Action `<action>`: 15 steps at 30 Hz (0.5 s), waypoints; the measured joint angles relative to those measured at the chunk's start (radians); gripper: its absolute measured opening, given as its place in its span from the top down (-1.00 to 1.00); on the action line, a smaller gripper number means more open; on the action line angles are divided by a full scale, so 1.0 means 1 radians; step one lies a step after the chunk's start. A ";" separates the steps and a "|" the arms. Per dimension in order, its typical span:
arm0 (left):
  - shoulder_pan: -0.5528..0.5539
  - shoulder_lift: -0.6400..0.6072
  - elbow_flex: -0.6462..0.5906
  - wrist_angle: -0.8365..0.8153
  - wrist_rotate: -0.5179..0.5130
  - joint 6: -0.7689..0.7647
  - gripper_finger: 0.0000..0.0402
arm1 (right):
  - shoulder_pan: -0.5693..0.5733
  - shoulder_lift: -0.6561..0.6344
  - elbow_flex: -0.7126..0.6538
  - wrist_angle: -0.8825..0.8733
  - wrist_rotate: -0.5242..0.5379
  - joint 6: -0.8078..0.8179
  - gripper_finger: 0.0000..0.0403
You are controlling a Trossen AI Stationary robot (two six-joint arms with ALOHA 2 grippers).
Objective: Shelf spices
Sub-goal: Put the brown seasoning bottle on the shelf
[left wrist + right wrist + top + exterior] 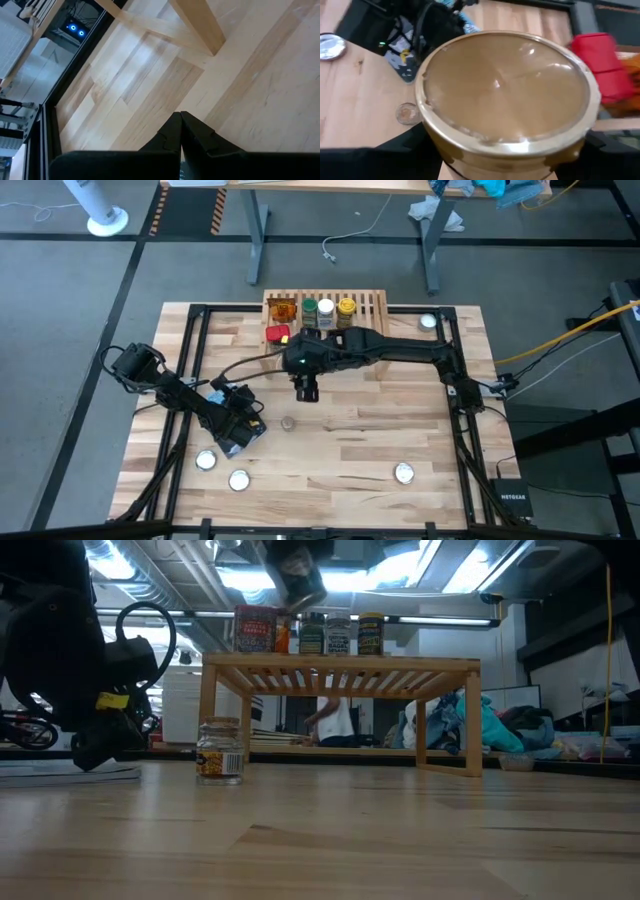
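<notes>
Tan-lidded jar [505, 100]: gripped in right claw [306, 389], raised before shelf [372, 305].
Shelf: three jars, red tin [278, 334] lined up.
Desk [360, 430]: small jar [288, 422] between arms.
Left claw [180, 131]: shut, empty.

You see the shelf [370, 305] carrying a row of jars [325, 311], an orange packet [283, 311] and a red tin [279, 334]. A tan-lidded jar [505, 97] hangs gripped before it; a small jar [288, 422] stands upright farther in front.

The shelf [325, 310] at the surface's far edge has jars [326, 311] crowding its left and middle; its right end is bare. A lone jar [288, 423] stands mid-surface.
</notes>
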 joint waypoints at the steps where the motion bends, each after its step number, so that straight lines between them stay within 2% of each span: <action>1: 0.000 0.000 0.000 0.000 0.000 0.000 1.00 | 0.000 -0.009 0.000 -0.004 0.014 0.001 -0.41; 15: 0.000 0.000 0.000 0.022 0.000 0.000 1.00 | -0.002 -0.109 -0.003 -0.116 0.139 0.039 -0.41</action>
